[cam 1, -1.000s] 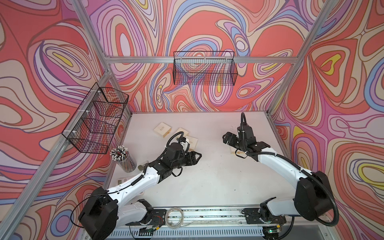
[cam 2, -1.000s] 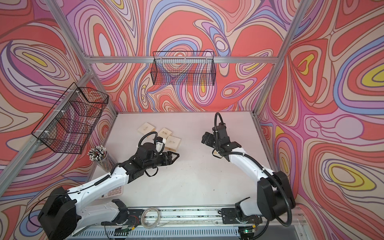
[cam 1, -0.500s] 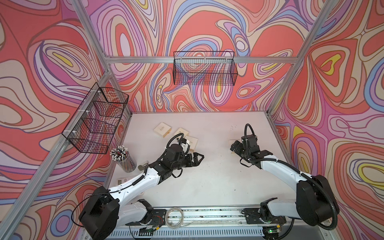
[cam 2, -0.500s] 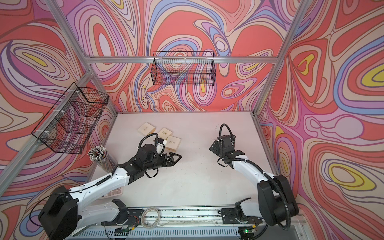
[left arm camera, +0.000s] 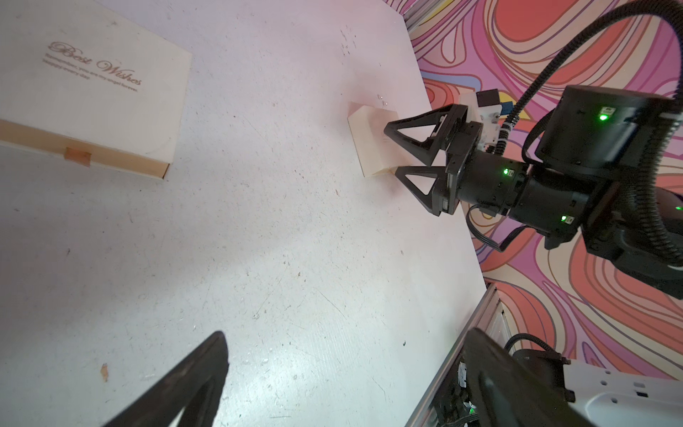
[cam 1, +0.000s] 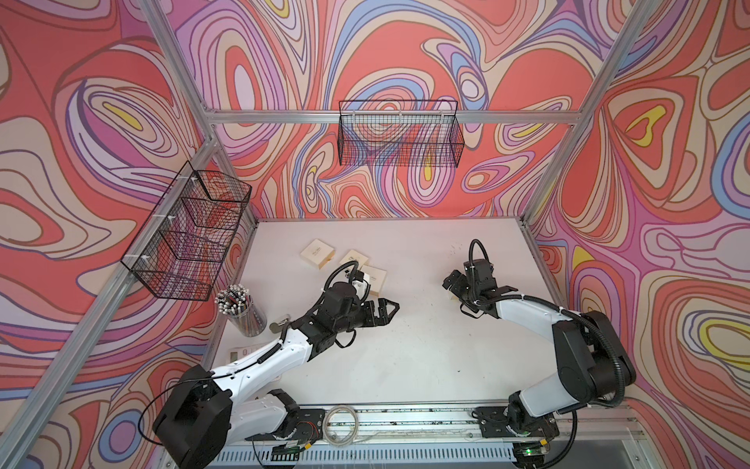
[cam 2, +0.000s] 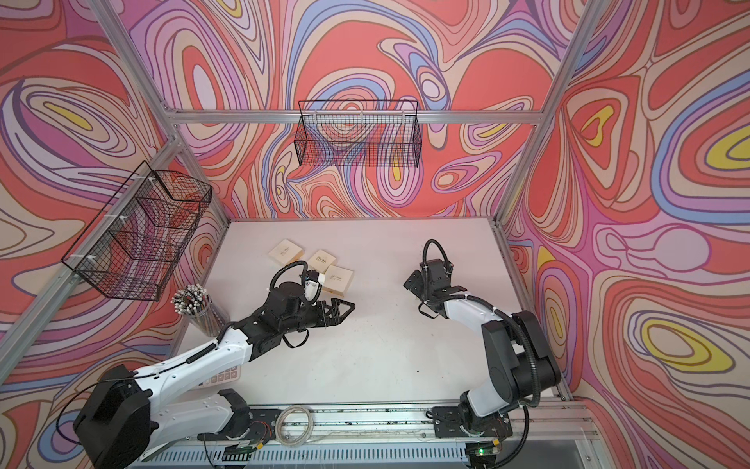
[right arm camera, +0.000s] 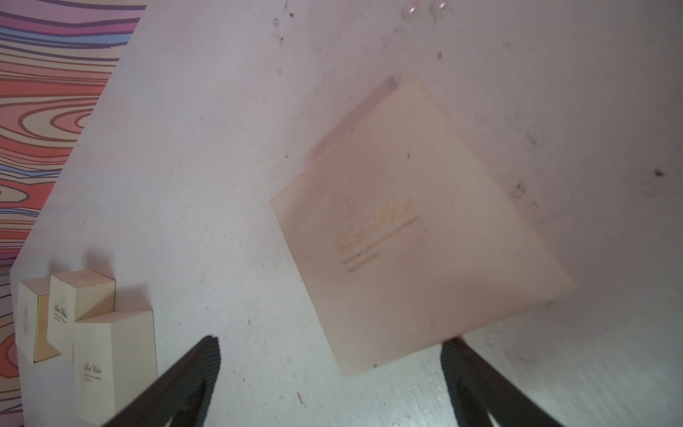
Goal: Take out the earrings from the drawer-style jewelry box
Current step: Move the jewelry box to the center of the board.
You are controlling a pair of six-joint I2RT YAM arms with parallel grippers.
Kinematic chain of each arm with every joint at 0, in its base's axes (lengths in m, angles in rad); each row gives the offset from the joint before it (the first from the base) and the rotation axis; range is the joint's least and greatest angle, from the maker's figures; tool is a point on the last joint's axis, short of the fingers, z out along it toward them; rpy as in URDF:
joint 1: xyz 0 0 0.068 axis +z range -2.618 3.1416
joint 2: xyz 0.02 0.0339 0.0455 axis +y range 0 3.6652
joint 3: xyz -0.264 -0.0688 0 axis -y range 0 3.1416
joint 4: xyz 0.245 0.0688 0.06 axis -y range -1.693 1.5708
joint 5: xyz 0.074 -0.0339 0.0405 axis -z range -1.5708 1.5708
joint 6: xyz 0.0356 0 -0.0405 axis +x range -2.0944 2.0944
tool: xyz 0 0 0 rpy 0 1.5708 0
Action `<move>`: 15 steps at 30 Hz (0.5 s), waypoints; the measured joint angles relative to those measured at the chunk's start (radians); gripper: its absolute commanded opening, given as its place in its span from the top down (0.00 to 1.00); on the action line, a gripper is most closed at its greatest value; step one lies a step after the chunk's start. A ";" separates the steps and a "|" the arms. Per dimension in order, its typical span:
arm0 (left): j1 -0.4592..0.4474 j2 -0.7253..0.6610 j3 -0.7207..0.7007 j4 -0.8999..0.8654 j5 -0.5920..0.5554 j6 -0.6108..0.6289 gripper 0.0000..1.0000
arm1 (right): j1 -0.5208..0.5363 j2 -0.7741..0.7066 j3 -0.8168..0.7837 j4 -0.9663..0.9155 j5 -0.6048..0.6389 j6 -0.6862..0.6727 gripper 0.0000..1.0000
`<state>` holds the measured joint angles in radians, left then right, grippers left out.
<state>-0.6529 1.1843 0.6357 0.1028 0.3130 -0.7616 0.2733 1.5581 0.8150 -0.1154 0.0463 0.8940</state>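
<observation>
Earrings (right arm camera: 411, 10): two pale studs lying on the table (right arm camera: 221, 148), just beside the cream jewelry box (right arm camera: 417, 229) and not touching it. Right gripper (left arm camera: 391, 151) hangs close over that box, jaws spread wide, gripping nothing. Left gripper (cam 1: 393, 312) at mid-table, likewise wide open and empty. Three more cream boxes (cam 1: 354, 258) cluster near it.

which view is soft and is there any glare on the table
Right wrist view: the near cream box is soft and pink-tinted, its gold lettering smeared; left wrist view: the lettered box is crisp, glare on the table; both top views sharp.
</observation>
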 measured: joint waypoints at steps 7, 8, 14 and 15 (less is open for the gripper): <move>0.000 0.000 0.000 0.000 -0.002 0.001 0.01 | -0.003 0.072 0.060 0.015 -0.002 0.006 0.02; 0.000 0.000 0.000 0.000 -0.003 0.002 0.01 | -0.005 0.081 0.066 0.016 -0.002 0.006 0.02; 0.000 0.003 0.000 0.000 -0.003 0.003 0.01 | -0.013 0.115 0.095 0.018 -0.002 0.006 0.02; 0.000 0.005 0.000 0.000 -0.003 0.003 0.01 | -0.014 0.121 0.101 0.018 -0.003 0.005 0.02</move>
<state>-0.6529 1.1893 0.6361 0.1024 0.3096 -0.7586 0.2592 1.6794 0.9165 -0.0975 0.0437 0.8993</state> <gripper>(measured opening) 0.991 0.982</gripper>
